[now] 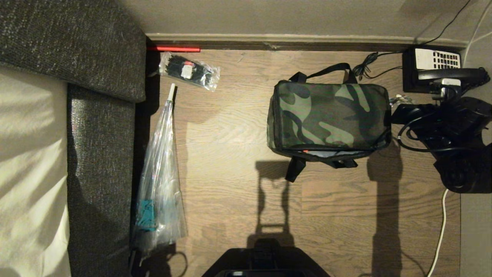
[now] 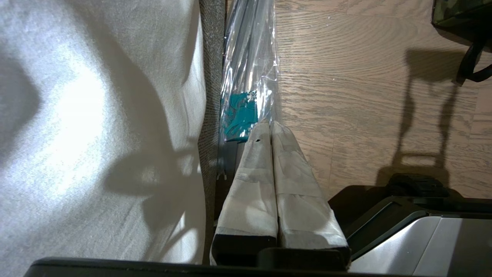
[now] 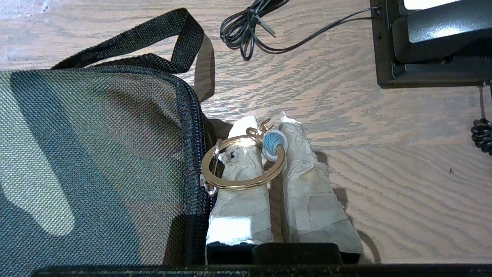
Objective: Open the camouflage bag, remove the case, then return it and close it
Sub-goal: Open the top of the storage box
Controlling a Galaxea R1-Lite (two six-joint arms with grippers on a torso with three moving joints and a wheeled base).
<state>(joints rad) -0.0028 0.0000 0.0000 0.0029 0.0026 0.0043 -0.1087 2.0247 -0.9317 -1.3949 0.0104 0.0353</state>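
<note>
The camouflage bag (image 1: 330,115) stands on the wooden floor with its lid down; a thin pale strip and a red spot show along its near edge. At the bag's right end is my right gripper (image 3: 269,123), beside the bag (image 3: 96,154) and its zip. A gold ring (image 3: 234,184) from the zip pull circles one taped finger, and its light blue loop (image 3: 273,143) sits between the fingertips, which are shut on it. The case is hidden. My left gripper (image 2: 270,124) is shut and empty, parked low near the sofa.
A black desk telephone (image 1: 434,65) and coiled cable (image 3: 246,30) lie beyond the bag's right end. A wrapped umbrella (image 1: 159,184) and a packet of black ties (image 1: 190,71) lie along the grey sofa (image 1: 100,154). A white cable (image 1: 440,231) runs at the right.
</note>
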